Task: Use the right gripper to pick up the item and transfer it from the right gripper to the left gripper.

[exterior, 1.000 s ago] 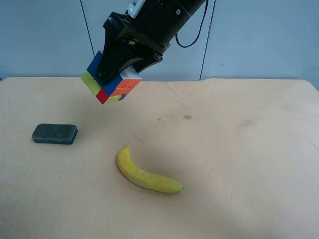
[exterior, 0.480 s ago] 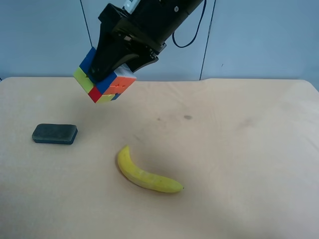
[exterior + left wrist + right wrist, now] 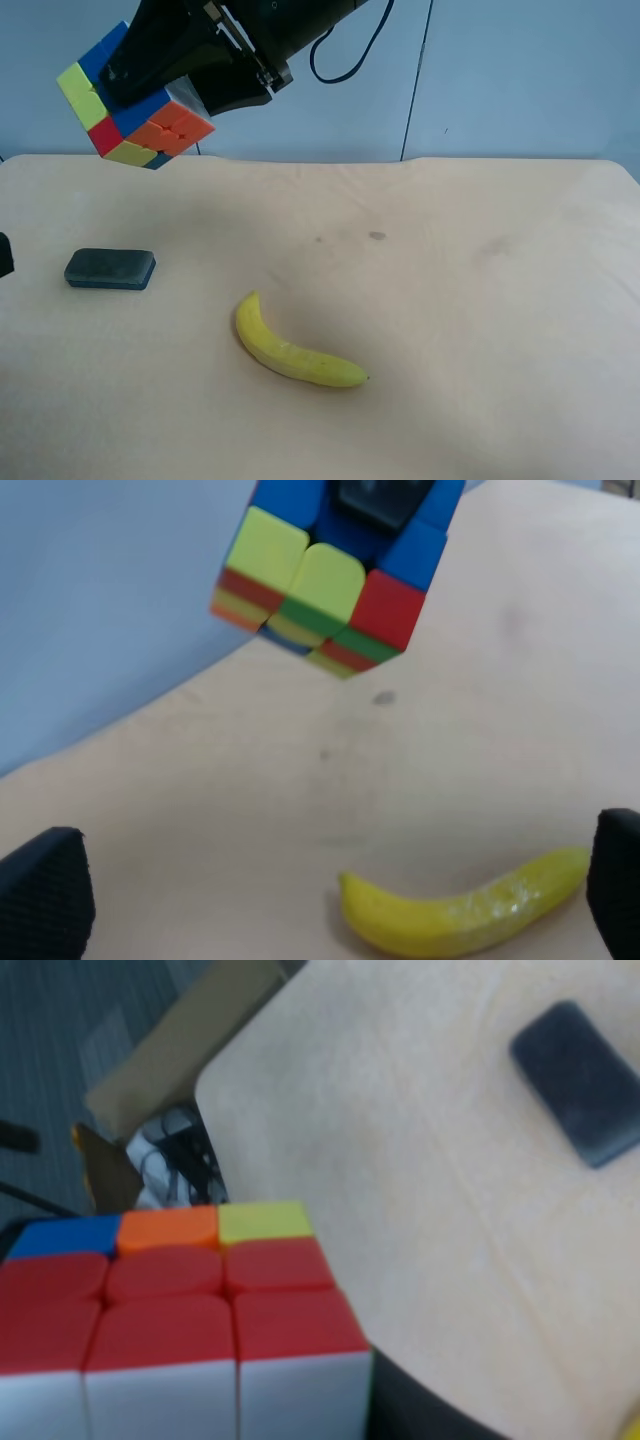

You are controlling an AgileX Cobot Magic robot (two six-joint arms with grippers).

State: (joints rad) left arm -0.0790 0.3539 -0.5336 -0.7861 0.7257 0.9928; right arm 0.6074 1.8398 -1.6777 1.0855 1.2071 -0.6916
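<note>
Above the table (image 3: 480, 300) — cube (image 3: 150, 125) between jaws of the right gripper (image 3: 135, 88)

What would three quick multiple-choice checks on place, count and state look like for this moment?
1. Where is the puzzle cube relative to the table?
A) resting on it
B) above it, gripped by the right pincer
C) under it

2. How many loose things lie on the table?
A) one
B) two
C) four

3. The left pincer is:
A) open
B) shut, empty
C) shut on the cube

Answers:
1 B: the cube hangs clear of the tabletop between black fingers.
2 B: only a banana and a dark flat block lie there.
3 A: its fingertips stand far apart and grip nothing.
</note>
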